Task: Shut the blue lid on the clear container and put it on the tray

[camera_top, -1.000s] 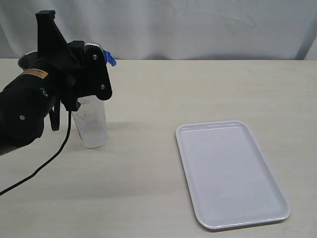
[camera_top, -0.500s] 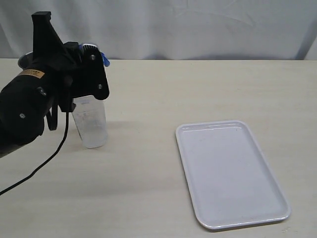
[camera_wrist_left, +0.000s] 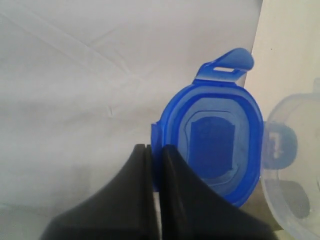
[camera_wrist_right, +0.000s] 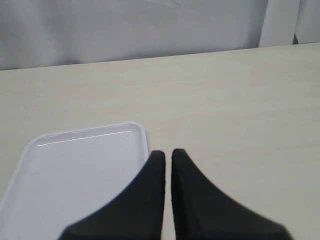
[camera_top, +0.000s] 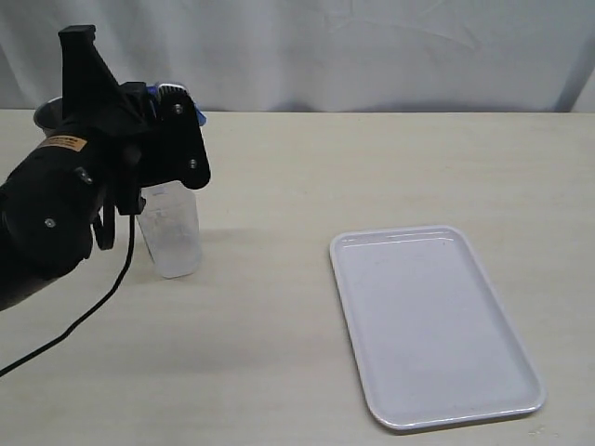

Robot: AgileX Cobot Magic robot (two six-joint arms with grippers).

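The blue lid (camera_wrist_left: pixel 220 145) was a saturated, translucent blue with a darker blue rectangle at its centre. The clear container (camera_top: pixel 170 237) was colourless and slightly cloudy. The tray (camera_top: pixel 432 325) was plain glossy white. The left tool (camera_wrist_left: pixel 154 150) and the right tool (camera_wrist_right: pixel 167 154) were matt black, and the black left arm (camera_top: pixel 56 214) carried a small tan label (camera_top: pixel 63 140). The tabletop (camera_top: pixel 372 167) was pale beige with faint grain, and the backdrop cloth (camera_top: pixel 372 46) was greyish white.
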